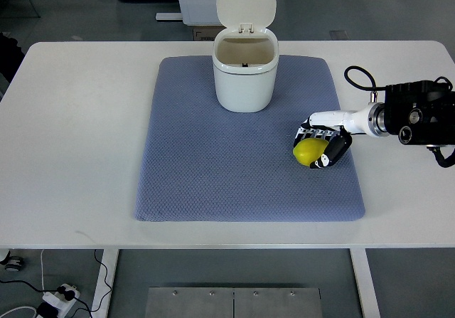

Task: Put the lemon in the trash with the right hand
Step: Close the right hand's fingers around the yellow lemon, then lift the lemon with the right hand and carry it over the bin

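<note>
Lemon gripped, bin waiting

On the white table [71, 119], the blue mat [213, 161] carries an open-lidded trash can [245, 76] at upper centre; at right of centre the right hand [325, 144] curls around the lemon [310, 151], which sits low on the mat. Lifting, carrying and dropping appear still to come.
</note>
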